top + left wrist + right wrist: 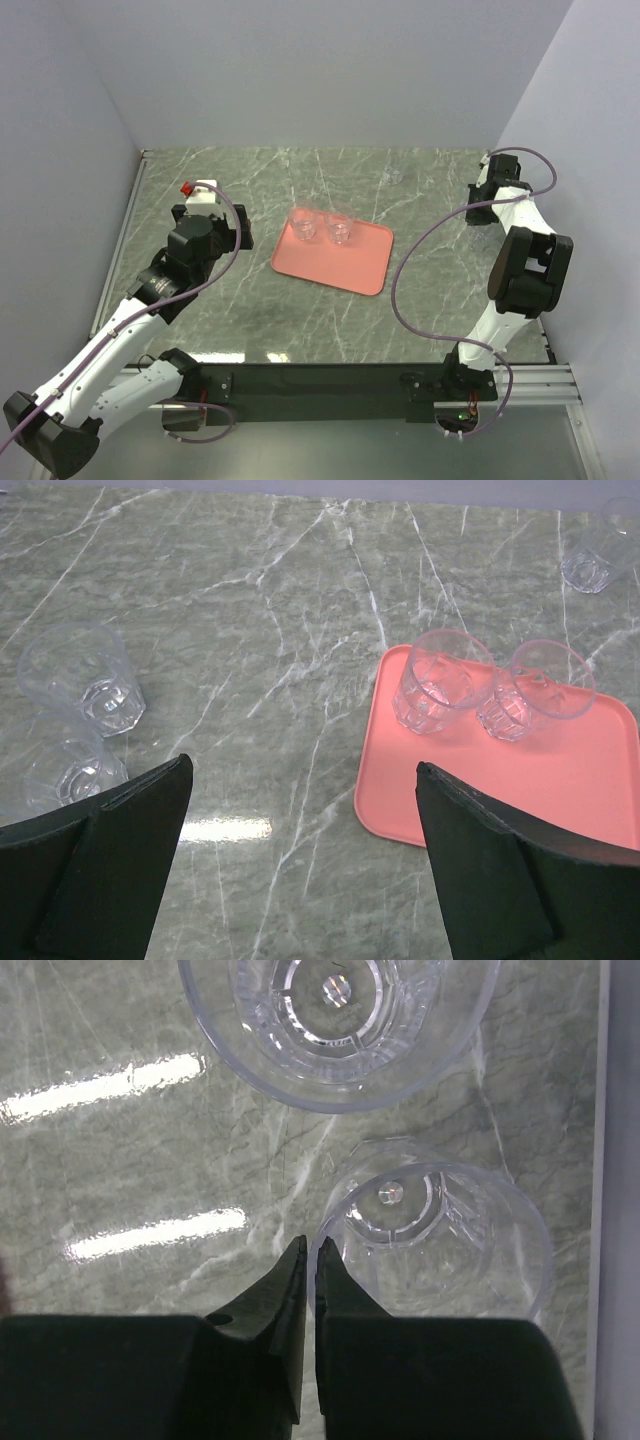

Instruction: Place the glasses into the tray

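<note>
**Glasses [438,683] split between tray [560,780] and tabletop [260,630]**

Two of the clear glasses stand upright, side by side, at the far end of the salmon-pink tray, which lies mid-tabletop between the arms. A loose pair [85,680] stands on bare marble well to the tray's left. A lone glass [592,560] sits farther back, to the right.

The left pincer [300,810] hangs released, jaws spread wide and empty, above the marble between the loose pair and the tray.

By the right wall, the right pincer [310,1255] is clenched almost to a slit. Its tips sit at the left rim of the near glass [440,1245], with a second glass [335,1020] just beyond. Whether the rim is pinched between the tips cannot be told.
</note>
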`<action>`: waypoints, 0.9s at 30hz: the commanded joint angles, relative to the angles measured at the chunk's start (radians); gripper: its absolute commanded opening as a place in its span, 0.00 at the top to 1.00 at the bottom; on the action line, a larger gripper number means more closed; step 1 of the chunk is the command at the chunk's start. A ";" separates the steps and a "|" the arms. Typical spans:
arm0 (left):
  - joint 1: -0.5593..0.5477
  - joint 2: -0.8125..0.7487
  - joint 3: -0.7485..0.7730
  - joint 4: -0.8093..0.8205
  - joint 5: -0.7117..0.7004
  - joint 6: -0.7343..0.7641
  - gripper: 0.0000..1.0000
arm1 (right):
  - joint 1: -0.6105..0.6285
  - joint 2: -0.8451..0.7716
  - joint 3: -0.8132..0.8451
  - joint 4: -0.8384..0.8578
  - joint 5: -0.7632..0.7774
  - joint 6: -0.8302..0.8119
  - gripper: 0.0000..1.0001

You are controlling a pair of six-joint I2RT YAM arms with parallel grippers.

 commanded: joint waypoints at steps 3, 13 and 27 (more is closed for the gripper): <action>0.002 -0.019 -0.005 0.039 0.013 0.018 0.01 | -0.005 -0.070 -0.015 0.018 -0.010 -0.034 1.00; 0.002 -0.026 -0.005 0.040 0.013 0.018 0.01 | -0.003 -0.272 -0.108 -0.022 -0.290 -0.156 1.00; 0.004 -0.027 -0.008 0.042 0.011 0.018 0.01 | 0.107 -0.369 -0.144 -0.088 -0.551 -0.244 1.00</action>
